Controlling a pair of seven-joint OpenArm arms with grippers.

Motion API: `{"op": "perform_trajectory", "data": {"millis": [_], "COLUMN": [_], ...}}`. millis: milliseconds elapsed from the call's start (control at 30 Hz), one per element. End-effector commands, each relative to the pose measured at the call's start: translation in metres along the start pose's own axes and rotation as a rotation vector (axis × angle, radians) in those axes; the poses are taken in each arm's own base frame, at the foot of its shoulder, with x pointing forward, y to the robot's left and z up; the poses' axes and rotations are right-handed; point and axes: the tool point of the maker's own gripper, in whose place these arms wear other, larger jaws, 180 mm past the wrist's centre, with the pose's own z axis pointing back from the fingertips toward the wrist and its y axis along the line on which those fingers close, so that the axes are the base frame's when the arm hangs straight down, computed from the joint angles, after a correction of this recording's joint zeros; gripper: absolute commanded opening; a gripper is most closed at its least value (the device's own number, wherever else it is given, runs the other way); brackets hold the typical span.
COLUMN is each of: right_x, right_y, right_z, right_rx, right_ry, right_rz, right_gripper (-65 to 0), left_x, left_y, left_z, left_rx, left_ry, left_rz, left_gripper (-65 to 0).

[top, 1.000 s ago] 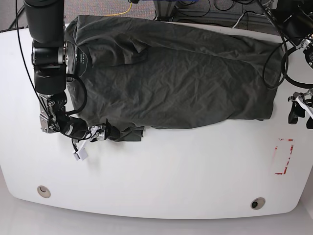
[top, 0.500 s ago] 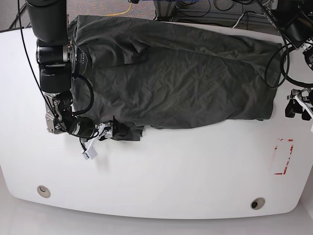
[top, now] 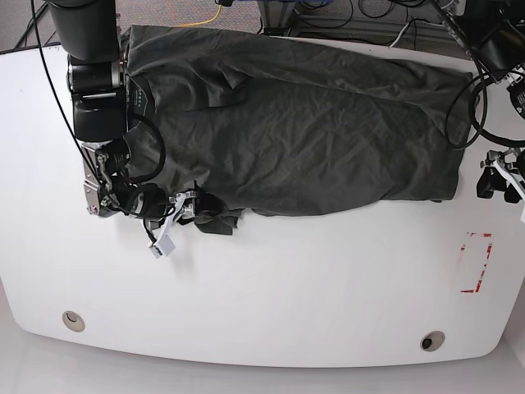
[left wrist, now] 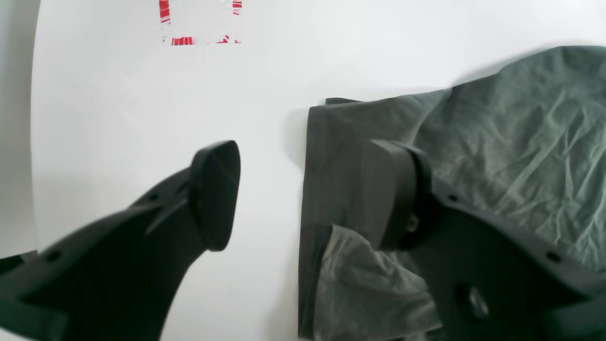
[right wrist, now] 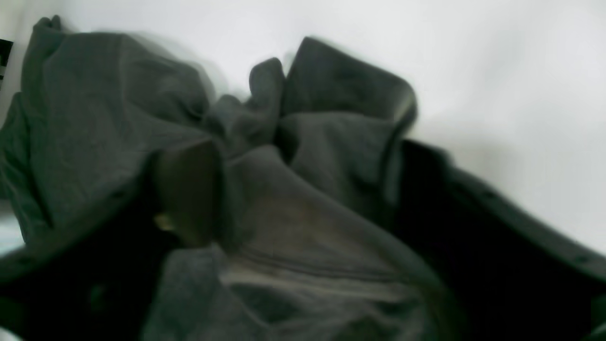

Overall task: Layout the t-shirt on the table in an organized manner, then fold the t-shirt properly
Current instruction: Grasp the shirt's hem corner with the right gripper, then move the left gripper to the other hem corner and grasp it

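The dark charcoal t-shirt (top: 312, 131) lies spread and wrinkled across the far half of the white table (top: 287, 295). My right gripper (top: 201, 212) is low at the bunched sleeve on the shirt's front left. In the blurred right wrist view, folds of the t-shirt (right wrist: 322, 142) fill the gap of the right gripper (right wrist: 303, 199); the cloth is not pinched yet. My left gripper (top: 495, 182) hangs at the table's right edge, beside the hem. It is open in the left wrist view (left wrist: 307, 194), straddling the edge of the t-shirt (left wrist: 511, 132) with nothing held.
A red tape rectangle (top: 476, 263) marks the table's right side, and the tape (left wrist: 182, 41) shows ahead of the left gripper. Two round grommet holes (top: 73, 319) (top: 431, 340) sit near the front edge. A small white mount is fixed to the right arm. Cables run along the back.
My right gripper has slid to the right into the bunched sleeve, and its jaws are still open around the cloth. The left arm has stayed almost still.
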Motion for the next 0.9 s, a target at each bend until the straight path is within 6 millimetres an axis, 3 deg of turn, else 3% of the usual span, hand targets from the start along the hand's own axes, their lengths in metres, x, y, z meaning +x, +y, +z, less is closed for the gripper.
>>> {"op": "perform_trajectory", "data": {"millis": [0, 33, 133, 233, 433, 700, 867], "right_x": [0.001, 0.002, 0.005, 0.008, 0.026, 0.031, 0.036], "right_y": [-0.005, -0.005, -0.004, -0.004, 0.008, 0.026, 0.038], "right_z": [0.004, 0.005, 0.005, 0.006, 0.012, 0.026, 0.033], "right_rx": [-0.022, -0.022, -0.021, -0.02, -0.017, -0.019, -0.022], "right_ry": [0.029, 0.028, 0.022, 0.019, -0.013, -0.001, -0.011], "right_rz": [0.016, 0.017, 0.021, 0.024, 0.098, 0.2, 0.257], "right_gripper": [-32.7, -41.1, -55.6, -65.0, -63.9, -64.2, -64.2], "left_x": [0.015, 0.015, 0.015, 0.014, -0.003, -0.024, -0.031], "left_y": [0.005, 0.005, 0.005, 0.005, 0.007, 0.011, 0.0], "left_z": [0.007, 0.007, 0.007, 0.006, -0.008, -0.034, -0.055], "left_rx": [0.014, 0.014, 0.014, 0.014, -0.025, -0.091, -0.146], "left_ry": [-0.046, -0.046, -0.046, -0.042, -0.002, -0.017, -0.022], "left_rz": [-0.021, -0.021, -0.021, -0.019, 0.045, 0.181, 0.222], "left_gripper": [-27.1, -27.1, -27.1, -27.1, -27.1, -27.1, -27.1]}}
